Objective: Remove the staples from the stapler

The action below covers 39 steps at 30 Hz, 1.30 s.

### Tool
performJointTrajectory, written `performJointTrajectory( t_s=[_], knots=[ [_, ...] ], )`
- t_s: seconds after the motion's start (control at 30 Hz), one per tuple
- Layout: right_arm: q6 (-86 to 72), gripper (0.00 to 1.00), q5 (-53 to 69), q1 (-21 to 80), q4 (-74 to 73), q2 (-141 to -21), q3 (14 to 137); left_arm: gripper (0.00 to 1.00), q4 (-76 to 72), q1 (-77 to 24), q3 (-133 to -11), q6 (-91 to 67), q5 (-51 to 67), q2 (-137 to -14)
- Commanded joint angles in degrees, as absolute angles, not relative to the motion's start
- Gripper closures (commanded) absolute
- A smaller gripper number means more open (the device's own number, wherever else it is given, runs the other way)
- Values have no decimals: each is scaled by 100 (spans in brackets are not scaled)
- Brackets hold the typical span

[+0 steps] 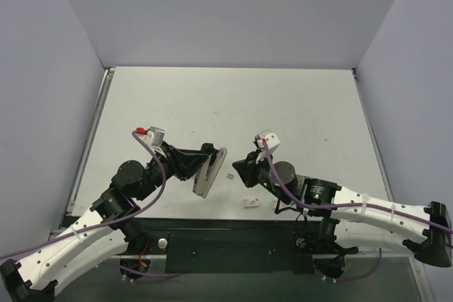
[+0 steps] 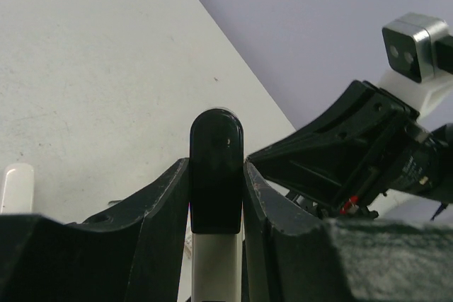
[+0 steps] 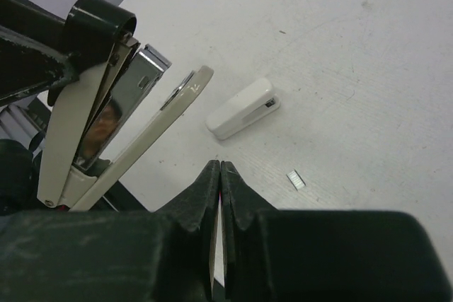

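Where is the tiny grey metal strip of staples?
On the white table, find the open white-and-silver stapler held near the front edge. Beside it, on bare tabletop, lies the short silvery-grey strip of staples: much smaller and greyer than the white, red-marked packet closer to the arms' bases.

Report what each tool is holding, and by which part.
The left tool clamps the stapler across its black-capped end, one finger on each side; the stapler is splayed open. The right tool is shut and holds nothing.
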<state>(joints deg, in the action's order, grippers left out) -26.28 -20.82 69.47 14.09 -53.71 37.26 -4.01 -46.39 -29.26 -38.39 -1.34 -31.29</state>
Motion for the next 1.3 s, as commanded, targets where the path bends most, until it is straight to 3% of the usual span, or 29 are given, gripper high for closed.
performJointTrajectory(
  t_s=[0.0,0.17,0.43,1.27],
  knots=[
    [-2206,100,-646,6338,722,-5133,4016,100,-1002,-4641,-3260,-3806,579,-3023],
    [-1917,100,990,5705,431,-5194,4218,100,-1028,-4641,-3410,-3648,1212,-3181],
    [-1810,100,2266,5546,439,-5458,4500,100,-1151,-4649,-3428,-3463,1731,-3348],
    [-572,100,3137,5528,536,-6231,5748,100,-2583,-4834,-3146,-3753,4314,-4394]
  ],
)
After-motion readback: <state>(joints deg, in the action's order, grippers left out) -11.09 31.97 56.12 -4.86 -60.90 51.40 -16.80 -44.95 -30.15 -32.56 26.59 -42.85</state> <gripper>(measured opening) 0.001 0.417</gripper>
